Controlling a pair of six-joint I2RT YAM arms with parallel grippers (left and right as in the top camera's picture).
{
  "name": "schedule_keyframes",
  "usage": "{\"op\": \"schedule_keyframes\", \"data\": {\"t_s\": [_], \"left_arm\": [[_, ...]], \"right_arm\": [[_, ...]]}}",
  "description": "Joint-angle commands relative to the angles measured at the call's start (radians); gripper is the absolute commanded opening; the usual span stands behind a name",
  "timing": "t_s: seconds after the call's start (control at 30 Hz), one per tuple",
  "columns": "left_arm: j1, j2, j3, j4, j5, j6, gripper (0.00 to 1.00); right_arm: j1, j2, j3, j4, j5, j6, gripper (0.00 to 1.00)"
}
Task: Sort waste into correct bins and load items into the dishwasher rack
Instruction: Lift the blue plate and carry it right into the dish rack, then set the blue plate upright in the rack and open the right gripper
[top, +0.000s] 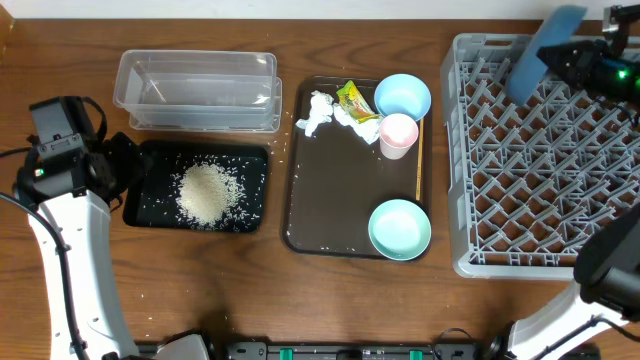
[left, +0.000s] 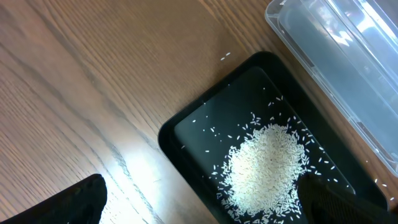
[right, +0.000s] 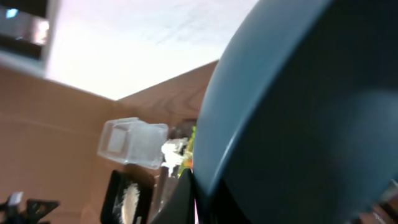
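**Item 1. Right gripper (top: 565, 55).** Jaws shut tight on the rim of the dark blue dish (top: 545, 45). The dish is held on edge, tilted, off every surface, and fills most of the wrist view.
- Directly beneath these jaws: dishwasher rack (top: 540, 180), a grey grid with upright pegs.
- Farther out, past the rack's side: brown serving tray (top: 340, 200).
  - The wooden stick (top: 418, 160) lies along the tray edge nearest the rack.
  - The light blue bowl (top: 402, 96) has the pink cup (top: 398, 133) just beside it.
  - The mint-green bowl (top: 400, 228) sits at the opposite end, well apart from them.
  - The tissues (top: 320, 112) lie crumpled with the snack wrapper (top: 355, 100) against them.

**Item 2. Left gripper (left: 202, 199).** Jaws spread as wide as they go, holding nothing, above the end of the black tray (top: 150, 160).
- Below and just ahead of these jaws: rice (left: 267, 162) heaped in that tray, with a few stray grains on the tabletop (top: 250, 290).
- Beyond the tray: clear tub (top: 195, 85), just beside it, long sides together.
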Motion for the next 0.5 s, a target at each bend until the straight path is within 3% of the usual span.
{"op": "schedule_keyframes", "data": {"t_s": [0.0,0.17,0.47], "left_arm": [[0.004,-0.005,0.02,-0.004,-0.011,-0.002,1.0],[0.004,-0.005,0.02,-0.004,-0.011,-0.002,1.0],[0.004,-0.005,0.02,-0.004,-0.012,-0.002,1.0]], "right_arm": [[-0.019,-0.026,-0.014,-0.059,0.27,0.04,0.04],[-0.02,-0.065,-0.014,-0.122,0.417,0.074,0.06],[-0.031,-0.092,-0.014,-0.158,0.468,0.083,0.12]]}}
